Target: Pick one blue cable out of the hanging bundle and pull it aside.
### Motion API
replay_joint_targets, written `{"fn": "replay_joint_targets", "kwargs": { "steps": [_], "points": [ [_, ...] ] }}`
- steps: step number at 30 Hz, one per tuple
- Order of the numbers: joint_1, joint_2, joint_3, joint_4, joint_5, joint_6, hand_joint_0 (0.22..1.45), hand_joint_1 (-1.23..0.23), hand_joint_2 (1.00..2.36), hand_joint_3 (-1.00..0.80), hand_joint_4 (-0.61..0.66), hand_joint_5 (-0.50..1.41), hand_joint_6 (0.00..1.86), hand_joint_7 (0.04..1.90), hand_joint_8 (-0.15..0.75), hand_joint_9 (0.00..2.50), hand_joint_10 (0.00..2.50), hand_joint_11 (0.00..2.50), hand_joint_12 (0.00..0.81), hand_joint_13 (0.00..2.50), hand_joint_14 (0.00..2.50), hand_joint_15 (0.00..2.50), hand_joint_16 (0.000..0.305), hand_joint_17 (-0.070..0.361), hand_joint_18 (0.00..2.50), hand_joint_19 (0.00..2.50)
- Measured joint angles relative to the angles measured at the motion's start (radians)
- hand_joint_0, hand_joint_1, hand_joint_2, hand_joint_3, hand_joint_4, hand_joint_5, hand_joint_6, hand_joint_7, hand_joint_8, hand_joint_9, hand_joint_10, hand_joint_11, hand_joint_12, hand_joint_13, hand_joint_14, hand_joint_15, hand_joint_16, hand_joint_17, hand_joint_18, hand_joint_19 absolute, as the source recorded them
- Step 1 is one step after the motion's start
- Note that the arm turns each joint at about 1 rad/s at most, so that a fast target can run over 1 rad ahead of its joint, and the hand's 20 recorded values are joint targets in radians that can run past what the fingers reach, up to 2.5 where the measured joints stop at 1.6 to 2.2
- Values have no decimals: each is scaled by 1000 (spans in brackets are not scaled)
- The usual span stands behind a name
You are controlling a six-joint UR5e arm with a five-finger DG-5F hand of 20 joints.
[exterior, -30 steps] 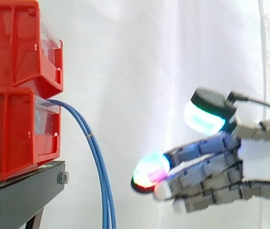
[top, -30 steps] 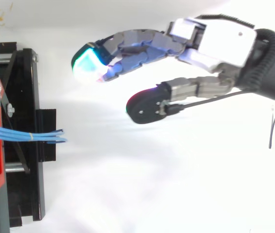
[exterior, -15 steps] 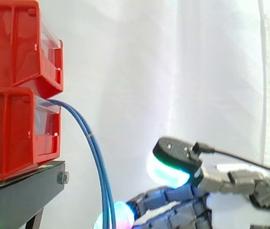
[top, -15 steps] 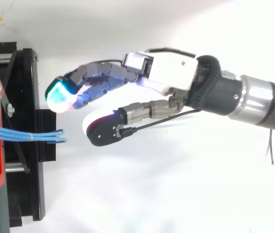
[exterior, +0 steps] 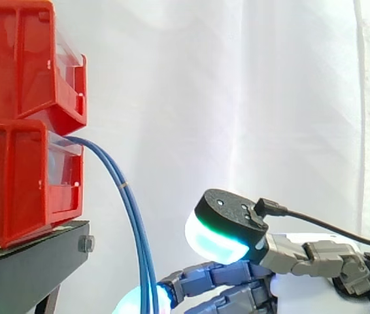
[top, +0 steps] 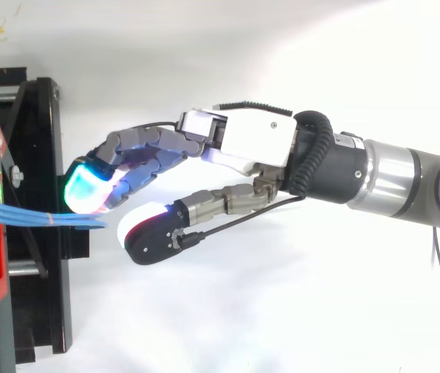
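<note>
Seen from the side, the blue cables (exterior: 129,209) leave the lower of two stacked red bins (exterior: 21,176) above and ahead of the hand (top: 243,144). They arc down and hang right at its glowing fingertips (exterior: 131,305), though I cannot tell if they touch. From above, the hand is open, fingers stretched toward the bundle and thumb spread aside with nothing between them, and the cables pass just beside the foremost pad. The bins sit on a black stand (top: 37,140) ahead of the fingers, a white curtain (exterior: 250,98) hangs behind the hand, and a white surface (top: 282,318) lies beneath it.
</note>
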Motion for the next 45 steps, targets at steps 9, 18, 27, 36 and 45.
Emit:
{"fn": "replay_joint_targets", "kwargs": {
  "steps": [9,18,27,36,45],
  "points": [
    [6,1,23,-36,-3,2,546,-591,1004,-443,347,-66,502,1185,316,734,5,146,325,434,5,154,43,96,419,393],
    [8,1,43,-48,-2,15,551,-605,1004,-447,322,-58,502,1226,320,764,5,168,324,460,6,165,42,95,443,417],
    [8,1,87,-140,-3,61,557,-622,1004,-437,262,-58,570,1255,322,783,6,182,321,476,7,181,42,95,462,425],
    [8,1,113,-179,-5,91,557,-634,1005,-437,255,-63,596,1222,319,792,7,197,323,489,7,190,42,95,467,431],
    [7,10,144,-233,-25,92,566,-673,1004,-442,219,-79,686,1105,322,800,7,207,321,498,7,189,42,94,473,433]
  ]
}}
